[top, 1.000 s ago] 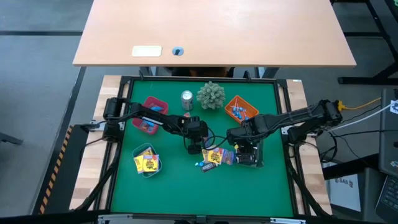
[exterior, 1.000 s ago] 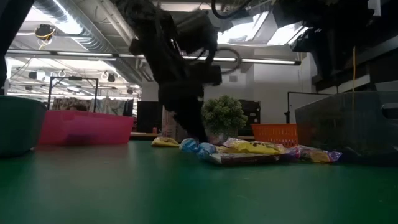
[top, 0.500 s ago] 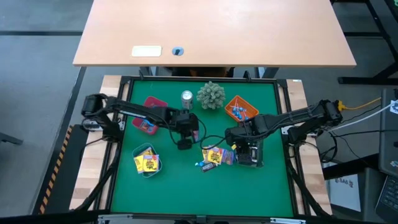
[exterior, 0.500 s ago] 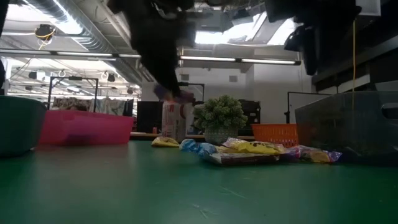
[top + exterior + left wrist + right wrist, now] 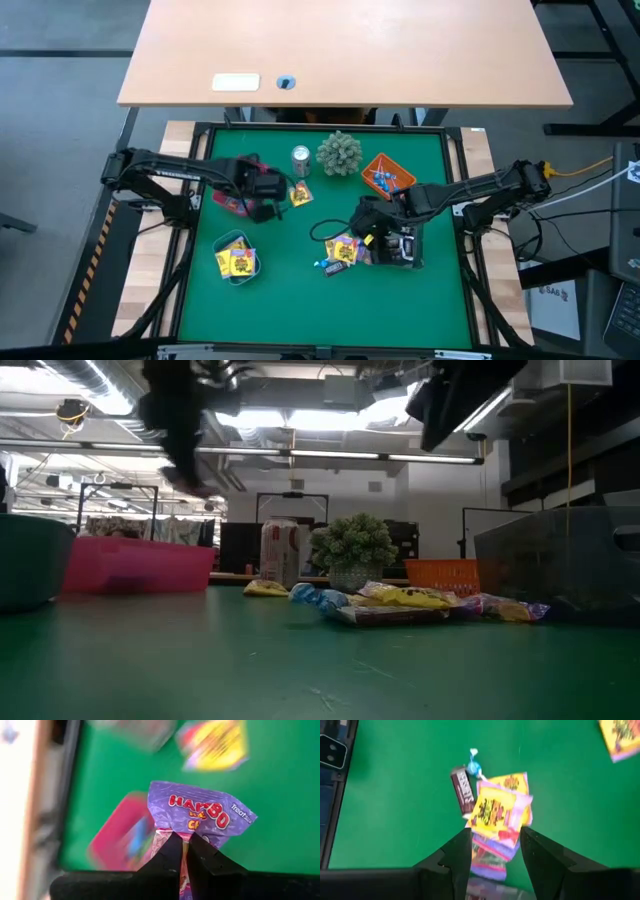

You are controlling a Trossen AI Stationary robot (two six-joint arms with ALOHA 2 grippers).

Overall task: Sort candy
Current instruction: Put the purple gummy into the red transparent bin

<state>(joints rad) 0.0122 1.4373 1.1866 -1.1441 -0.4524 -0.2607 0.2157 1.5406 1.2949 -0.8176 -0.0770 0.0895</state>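
Note:
My left gripper (image 5: 184, 851) is shut on a purple candy packet (image 5: 201, 814) and holds it in the air beside the pink tray (image 5: 238, 186), seen blurred below it (image 5: 125, 832). In the high view this gripper (image 5: 268, 196) is at the tray's right edge. The loose candy pile (image 5: 345, 251) lies mid-table: yellow packets (image 5: 496, 807), a dark brown bar (image 5: 462, 790) and a blue-wrapped piece (image 5: 473, 766). My right gripper (image 5: 495, 845) hangs open above that pile, at its right side (image 5: 368, 228). One yellow packet (image 5: 300, 194) lies alone near the can.
A teal bowl (image 5: 236, 258) holds yellow packets at front left. An orange tray (image 5: 387, 173) with blue pieces sits back right. The silver can (image 5: 301, 158) and green plant ball (image 5: 340, 152) stand at the back. A dark grey box (image 5: 408, 246) sits right of the pile.
My left gripper lifted the purple packet from the pile and carried it left to the pink tray. The right gripper shifted slightly left over the pile, still open.

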